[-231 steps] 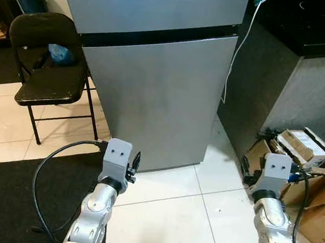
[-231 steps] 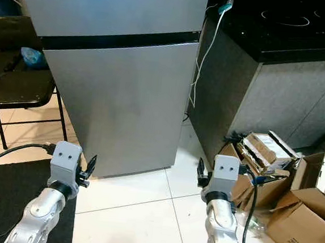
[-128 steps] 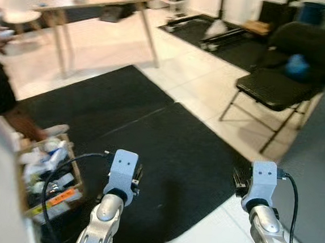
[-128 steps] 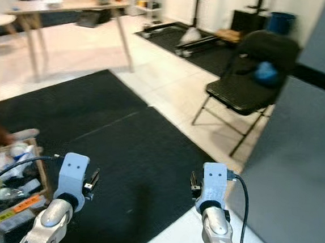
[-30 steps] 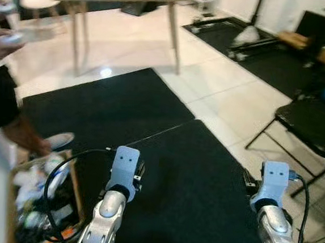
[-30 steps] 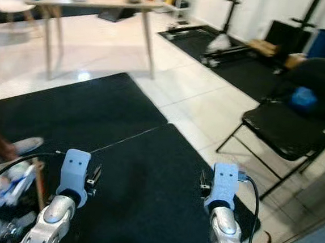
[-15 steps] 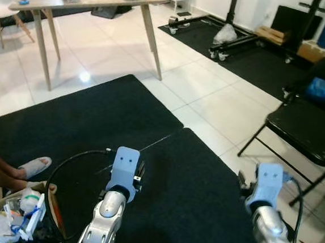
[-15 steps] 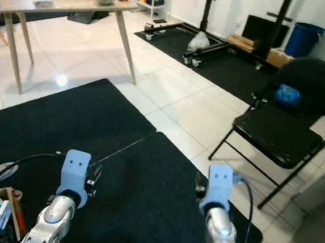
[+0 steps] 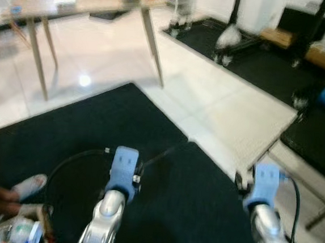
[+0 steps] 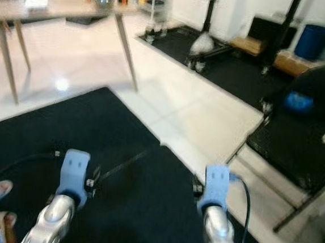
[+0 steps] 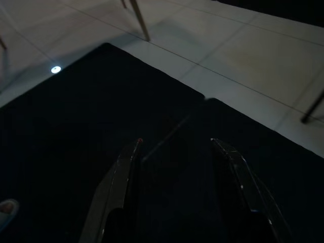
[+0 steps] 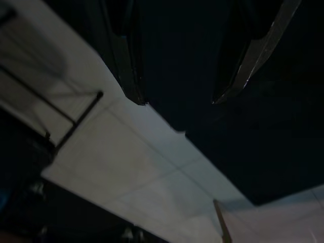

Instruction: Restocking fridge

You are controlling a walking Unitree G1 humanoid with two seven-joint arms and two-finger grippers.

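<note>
Left and right eye views (blurred)
Container: a box [image 9: 15,235] shows partly at the lower-left corner, on the robot's left, at the edge of the black mat [image 9: 93,127].
Contents: pale packets with blue marks lie in the box; what they are cannot be told.
Task's thing: these packets in the box are the only goods seen that could be stock, low on the left and apart from both claws.
Writing: too blurred to read, on the box or elsewhere.
Bench: a wooden bench [image 9: 76,1] stands far back on the left and carries small blurred things.
Chair: a black folding chair [image 10: 297,139] stands to the right, with a blue lump [image 10: 296,101] on its seat.
Bin: a blue bin [image 10: 313,41] stands behind the chair.
Person: a foot in a pale slipper [image 9: 26,184] rests on the mat beside the box.
Arms: both silver arms reach forward above the mat; a black cable [image 9: 61,169] loops from the left wrist.

Left wrist view (dark)
Left claw [image 11: 174,142]: fingers spread wide, nothing between them, held over the mat near its edge with the white tiles [image 11: 243,50].

Right wrist view (dark)
Right claw [image 12: 178,101]: fingers spread wide, empty, touching nothing, over the mat's edge.
Chair leg [image 12: 76,117]: a thin black bar crosses the tiles nearby.
</note>
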